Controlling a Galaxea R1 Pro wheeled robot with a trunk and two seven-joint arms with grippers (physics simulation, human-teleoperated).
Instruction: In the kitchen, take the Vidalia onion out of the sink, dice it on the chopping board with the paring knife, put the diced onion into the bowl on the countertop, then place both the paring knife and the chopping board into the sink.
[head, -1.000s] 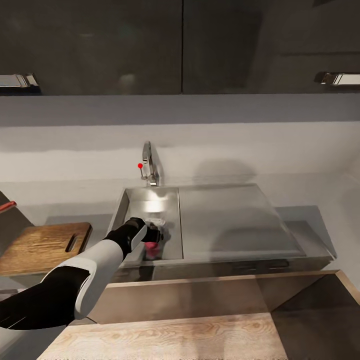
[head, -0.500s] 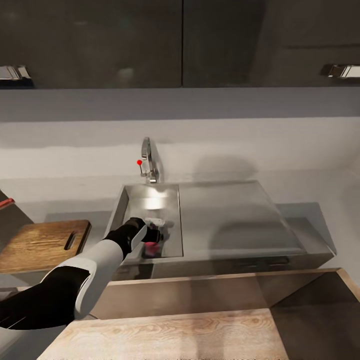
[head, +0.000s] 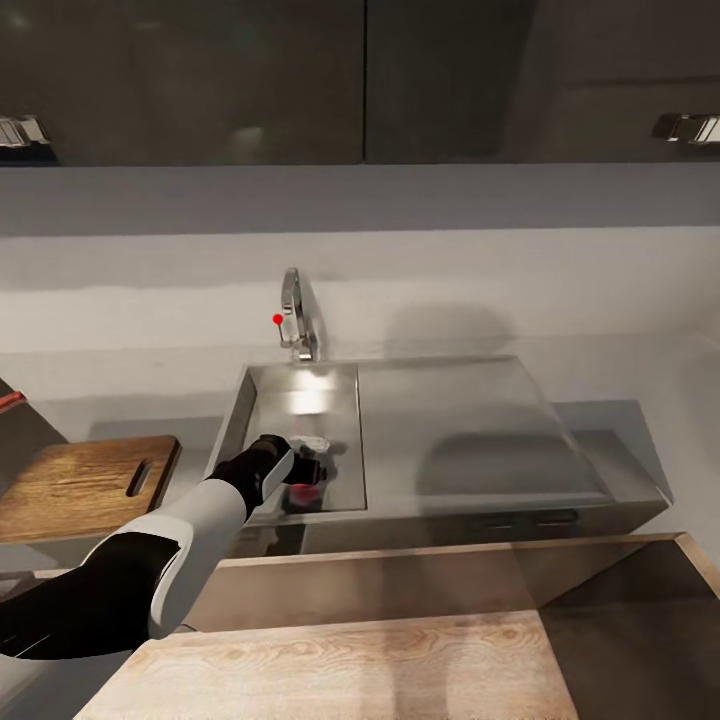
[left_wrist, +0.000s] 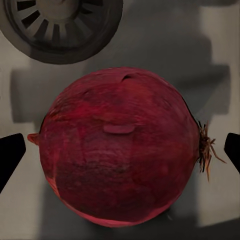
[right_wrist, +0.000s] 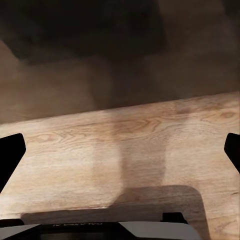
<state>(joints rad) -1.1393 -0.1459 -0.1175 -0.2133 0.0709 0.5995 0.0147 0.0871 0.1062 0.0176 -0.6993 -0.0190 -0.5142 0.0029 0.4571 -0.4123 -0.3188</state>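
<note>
Down in the sink: your left hand (head: 303, 478) reaches into the basin, close over the onion (head: 303, 492)
Left hand: its two dark fingertips (left_wrist: 10, 156) sit spread wide, one at each side of the onion (left_wrist: 120, 147), with a gap on both sides; nothing is pinched
Onion: dark red, round, lying on the steel floor of the sink (head: 300, 400), root hairs at one end, just beside the round drain (left_wrist: 62, 27)
Sink: steel basin with a flat drainboard (head: 460, 430) to its right and the tap (head: 295, 318) with a red dot behind it
Board: the brown wooden board (head: 85, 480) lies flat on the grey table (head: 620, 440) to the left of the sink, its handle slot toward the sink, well apart from your left hand
Knife: a thin red sliver (head: 8, 400) shows at the far left edge beyond the board; too small for you to tell what it is
Right hand: its fingertips (right_wrist: 11, 159) show at the two edges of the wrist view, spread wide over a pale wooden surface (right_wrist: 130, 150), holding nothing
Above: dark wall cabinets (head: 200, 80) with metal handles
</note>
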